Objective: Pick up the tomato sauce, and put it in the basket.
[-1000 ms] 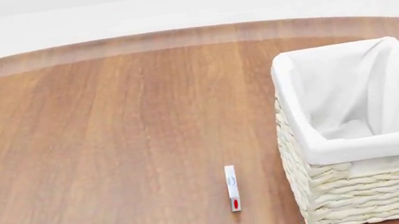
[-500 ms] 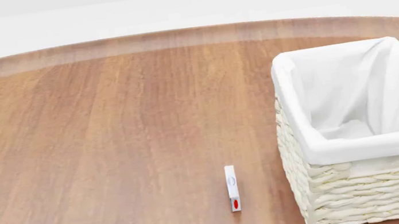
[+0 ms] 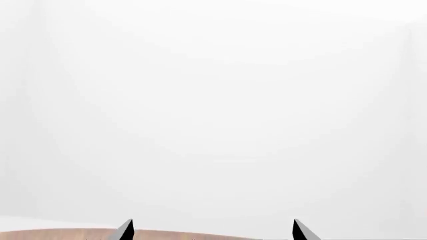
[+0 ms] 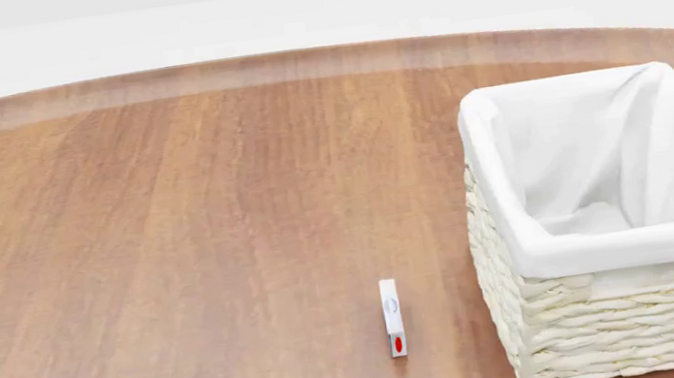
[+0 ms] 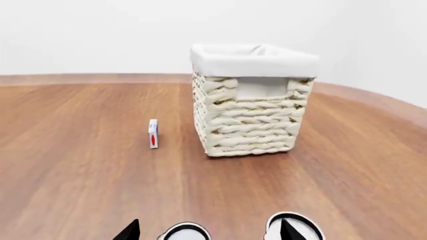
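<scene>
The basket (image 4: pixel 629 326) is cream wicker with a white liner and stands at the right of the wooden table; it also shows in the right wrist view (image 5: pixel 247 120). No red-and-green label of the tomato sauce shows in any view. Two round white tops with dark rims (image 5: pixel 185 233) (image 5: pixel 303 226) sit at the edge of the right wrist view, by my right gripper (image 5: pixel 208 232); I cannot tell what they are. The right gripper is open and low over the table. My left gripper (image 3: pixel 212 231) is open and empty, facing a white wall. Neither gripper shows in the head view.
A small thin white box with a red oval (image 4: pixel 392 319) stands upright on the table just left of the basket; it also shows in the right wrist view (image 5: pixel 153 133). The table's curved far edge (image 4: pixel 293 58) meets a white wall.
The head view has held still. A dark sliver now shows at its lower left corner. The basket and small box have not moved.
</scene>
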`<state>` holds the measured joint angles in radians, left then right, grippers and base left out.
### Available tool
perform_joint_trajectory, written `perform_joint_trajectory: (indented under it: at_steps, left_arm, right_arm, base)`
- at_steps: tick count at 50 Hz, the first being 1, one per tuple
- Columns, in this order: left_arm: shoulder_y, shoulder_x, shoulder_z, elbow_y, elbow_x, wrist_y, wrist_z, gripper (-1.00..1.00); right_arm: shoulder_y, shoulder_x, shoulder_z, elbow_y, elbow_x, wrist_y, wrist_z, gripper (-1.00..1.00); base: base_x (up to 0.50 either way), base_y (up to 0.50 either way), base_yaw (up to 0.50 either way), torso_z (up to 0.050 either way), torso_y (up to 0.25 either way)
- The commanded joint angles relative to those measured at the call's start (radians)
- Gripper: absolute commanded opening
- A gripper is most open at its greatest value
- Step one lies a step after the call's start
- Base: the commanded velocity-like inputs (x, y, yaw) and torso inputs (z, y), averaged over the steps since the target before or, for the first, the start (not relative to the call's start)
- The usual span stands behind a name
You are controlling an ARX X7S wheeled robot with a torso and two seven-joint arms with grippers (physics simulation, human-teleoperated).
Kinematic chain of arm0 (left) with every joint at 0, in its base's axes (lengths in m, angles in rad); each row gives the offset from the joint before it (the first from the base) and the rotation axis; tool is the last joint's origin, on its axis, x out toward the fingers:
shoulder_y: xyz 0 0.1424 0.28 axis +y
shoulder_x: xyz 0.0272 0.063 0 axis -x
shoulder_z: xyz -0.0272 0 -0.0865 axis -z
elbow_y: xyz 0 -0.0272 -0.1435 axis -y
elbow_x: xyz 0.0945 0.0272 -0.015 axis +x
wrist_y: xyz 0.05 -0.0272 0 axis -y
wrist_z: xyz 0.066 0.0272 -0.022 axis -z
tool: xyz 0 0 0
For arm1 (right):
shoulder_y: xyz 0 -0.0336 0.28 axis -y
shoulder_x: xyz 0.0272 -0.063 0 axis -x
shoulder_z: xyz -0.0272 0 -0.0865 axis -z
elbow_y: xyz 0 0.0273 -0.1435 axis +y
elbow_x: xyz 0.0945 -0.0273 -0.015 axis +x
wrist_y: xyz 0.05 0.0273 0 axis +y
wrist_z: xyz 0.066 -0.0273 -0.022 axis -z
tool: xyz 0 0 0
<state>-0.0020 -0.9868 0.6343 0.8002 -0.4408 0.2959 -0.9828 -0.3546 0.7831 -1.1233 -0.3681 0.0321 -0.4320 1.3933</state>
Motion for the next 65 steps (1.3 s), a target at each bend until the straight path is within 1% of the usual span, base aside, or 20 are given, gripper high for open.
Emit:
perform_joint_trajectory:
  at_steps: [1, 10, 27, 41, 61, 65]
  left_arm:
    - [0.002, 0.001, -0.001, 0.002, -0.003, 0.0, -0.001, 1.0]
    - [0.007, 0.001, -0.002, -0.004, 0.0, 0.009, 0.001, 1.0]
    - [0.005, 0.007, -0.003, -0.021, -0.007, 0.017, 0.011, 1.0]
    - [-0.002, 0.019, 0.003, -0.023, -0.004, 0.005, 0.018, 1.0]
    - [0.011, 0.024, 0.004, -0.041, 0.0, 0.02, 0.024, 1.0]
    - [0.007, 0.027, 0.005, -0.044, -0.002, 0.018, 0.027, 1.0]
  right_arm:
    - [-0.009, -0.018, -0.006, 0.029, -0.003, -0.008, -0.012, 1.0]
    - [-0.004, -0.033, -0.011, 0.052, 0.006, -0.009, -0.033, 1.0]
    - [0.051, -0.082, -0.028, 0.18, 0.124, -0.059, -0.142, 1.0]
    - [0.07, -0.099, -0.027, 0.234, 0.169, -0.087, -0.183, 1.0]
    - [0.133, -0.144, -0.022, 0.363, 0.308, -0.128, -0.297, 1.0]
    - [0.156, -0.157, -0.022, 0.412, 0.36, -0.148, -0.353, 1.0]
  base:
    - [0.0, 0.0, 0.0, 0.0, 0.0]
    - [0.0, 0.0, 0.0, 0.0, 0.0]
    - [0.0, 0.0, 0.0, 0.0, 0.0]
    - [0.0, 0.0, 0.0, 0.0, 0.0]
    - [0.0, 0.0, 0.0, 0.0, 0.0]
    - [0.0, 0.0, 0.0, 0.0, 0.0]
